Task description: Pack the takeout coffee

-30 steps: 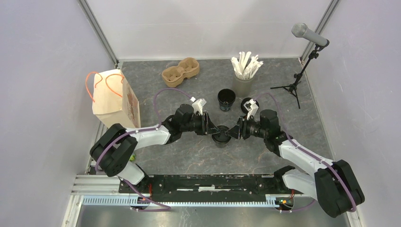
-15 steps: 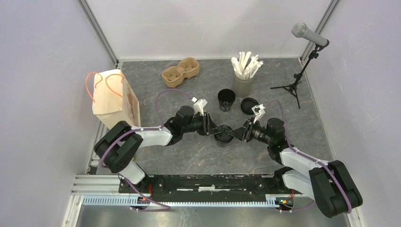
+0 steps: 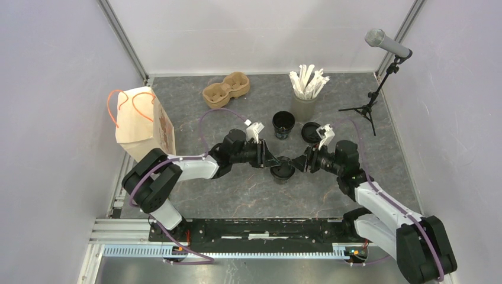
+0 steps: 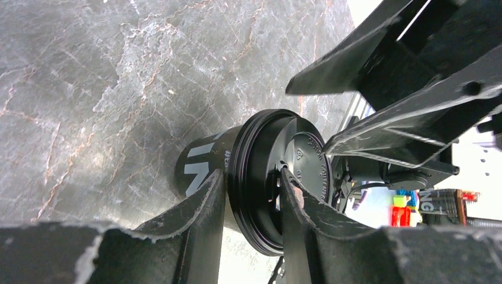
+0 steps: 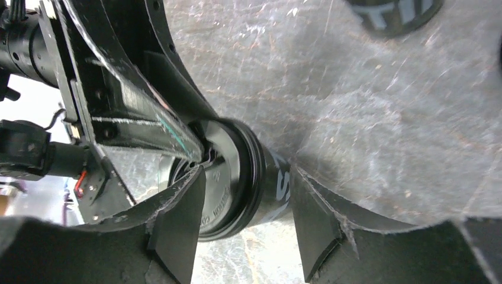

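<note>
Black takeout coffee (image 3: 282,170) with white lettering, grey marbled table (image 3: 237,192), brown carrier (image 3: 225,90)

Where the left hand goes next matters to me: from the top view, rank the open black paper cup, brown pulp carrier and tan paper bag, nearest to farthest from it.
1. Open black paper cup, just beyond the left hand, mid-table.
2. Brown pulp carrier, far back, leftward.
3. Tan paper bag, at the left edge.

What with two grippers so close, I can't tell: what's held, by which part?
The left gripper pinches the takeout coffee by its lid rim; the right gripper straddles it, open.
</note>
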